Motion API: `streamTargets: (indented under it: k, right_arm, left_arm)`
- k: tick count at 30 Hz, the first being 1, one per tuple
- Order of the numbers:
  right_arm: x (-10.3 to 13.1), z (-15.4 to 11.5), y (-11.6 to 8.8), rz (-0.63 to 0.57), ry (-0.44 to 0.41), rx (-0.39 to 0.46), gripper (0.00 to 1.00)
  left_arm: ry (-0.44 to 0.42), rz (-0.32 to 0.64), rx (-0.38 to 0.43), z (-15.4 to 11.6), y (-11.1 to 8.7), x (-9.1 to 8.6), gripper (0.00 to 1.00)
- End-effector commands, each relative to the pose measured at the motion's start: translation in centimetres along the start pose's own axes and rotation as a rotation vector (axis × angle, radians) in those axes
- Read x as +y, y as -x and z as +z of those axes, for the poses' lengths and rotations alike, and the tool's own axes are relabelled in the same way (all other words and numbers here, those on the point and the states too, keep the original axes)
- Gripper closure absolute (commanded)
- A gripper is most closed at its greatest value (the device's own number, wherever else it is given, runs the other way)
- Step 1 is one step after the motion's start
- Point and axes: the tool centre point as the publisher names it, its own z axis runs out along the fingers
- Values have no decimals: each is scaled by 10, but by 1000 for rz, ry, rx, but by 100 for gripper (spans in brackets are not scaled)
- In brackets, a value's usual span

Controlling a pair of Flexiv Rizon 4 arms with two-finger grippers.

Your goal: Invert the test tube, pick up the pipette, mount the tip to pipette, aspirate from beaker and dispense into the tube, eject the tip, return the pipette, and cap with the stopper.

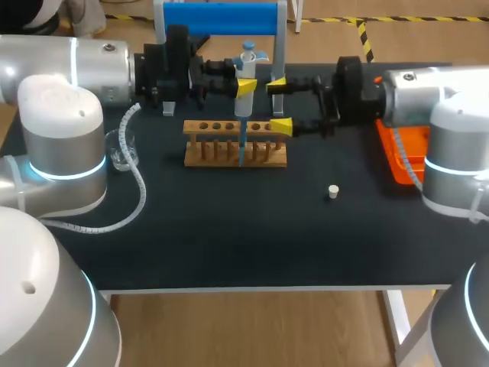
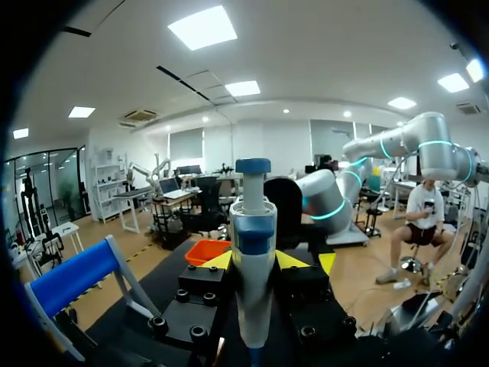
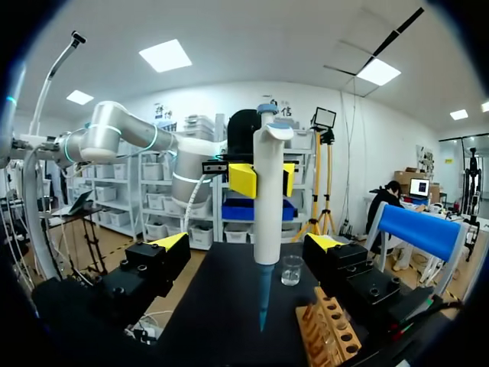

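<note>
One small white stopper [image 1: 332,191] sits nearest me on the black worktop [image 1: 229,237], on its own and well apart from everything else. Behind it stands the wooden rack [image 1: 235,144], its row of holes facing up. Level with the rack, the clear beaker [image 1: 122,149] stands off to its left beside my left arm [image 1: 76,69]. An orange tray [image 1: 397,153] lies off to the rack's right, partly under my right arm [image 1: 428,84].

Over the middle of the rack is the pipette [image 1: 247,80], held upright. It has a white barrel, a blue band near the top and a blue plunger knob. A slim blue tip [image 1: 242,145] is mounted below and points straight down at the rack. Its end isn't inside a tube.

My left tool [image 2: 254,261] is pinching the pipette's barrel, with a yellow pad [image 3: 243,180] pressed against each side. That arm comes in level from the left, its wrist horizontal above the back of the worktop. My right tool [image 1: 279,105] faces it from the other side, fingers spread wide. The pipette is just ahead of the gap and touches neither finger. The right arm also lies level, reaching in from the right.

Farthest back, at the worktop's rear edge, is a stand with a blue top [image 1: 221,19].
</note>
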Motion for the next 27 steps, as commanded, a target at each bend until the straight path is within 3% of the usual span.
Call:
streamTargets:
  k: [1, 16, 27]
  right_arm:
    - [-2, 12, 4, 0, 0, -5, 0]
    - [-3, 38, 22, -2, 4, -37, 0]
    - [-1, 48, 23, -9, 8, -36, 0]
  left_arm:
    - [-3, 1, -3, 1, 0, 0, 100]
    - [-3, 1, -3, 1, 0, 0, 100]
    - [-3, 1, -3, 1, 0, 0, 100]
